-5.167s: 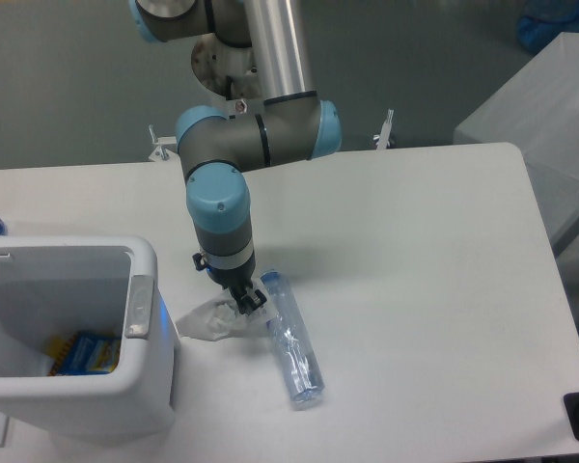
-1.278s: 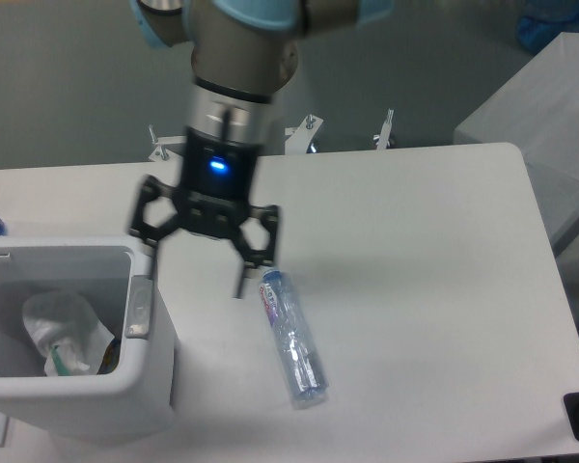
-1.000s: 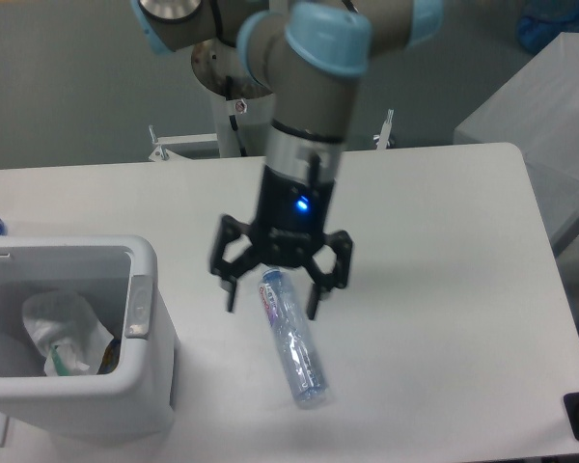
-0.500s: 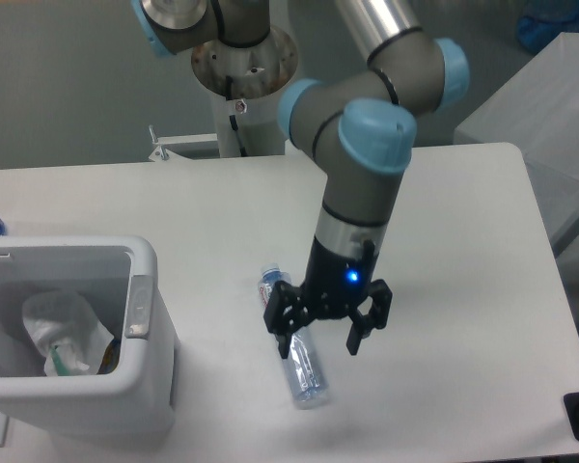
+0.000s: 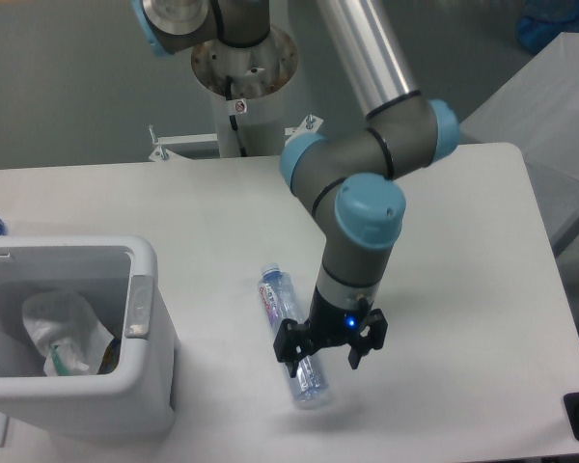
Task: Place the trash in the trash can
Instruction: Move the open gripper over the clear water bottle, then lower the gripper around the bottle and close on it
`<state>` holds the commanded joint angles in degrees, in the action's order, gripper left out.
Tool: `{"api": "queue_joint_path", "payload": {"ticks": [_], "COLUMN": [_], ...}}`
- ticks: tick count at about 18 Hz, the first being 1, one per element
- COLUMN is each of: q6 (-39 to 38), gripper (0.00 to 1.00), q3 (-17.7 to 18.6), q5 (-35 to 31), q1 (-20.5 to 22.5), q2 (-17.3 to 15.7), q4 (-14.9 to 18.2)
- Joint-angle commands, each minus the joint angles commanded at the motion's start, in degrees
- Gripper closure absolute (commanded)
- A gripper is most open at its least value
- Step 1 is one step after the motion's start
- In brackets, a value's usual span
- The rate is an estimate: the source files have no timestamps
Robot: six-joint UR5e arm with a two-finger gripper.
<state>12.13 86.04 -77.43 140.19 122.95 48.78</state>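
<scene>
Gripper (image 5: 320,358) has moved over the near end of the bottle (image 5: 291,334), which lies flat on the table (image 5: 463,289); fingers spread apart, straddling it, nothing clamped yet. Judged: second pickup is about to start. Further left, the wrapper (image 5: 63,330) now sits inside the trash can (image 5: 140,280), so one of two pieces is done.
</scene>
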Motion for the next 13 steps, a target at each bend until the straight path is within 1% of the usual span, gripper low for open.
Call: {"api": "queue_joint_path", "payload": {"ticks": [8, 13], "q6": [1.1, 1.1], "gripper": [0.00, 0.00], "q3": [-0.3, -0.3], "q5": [-0.4, -1.7], "q1": [-0.4, -1.8], "q2": [2.8, 4.0], "q4": [0.1, 0.1]}}
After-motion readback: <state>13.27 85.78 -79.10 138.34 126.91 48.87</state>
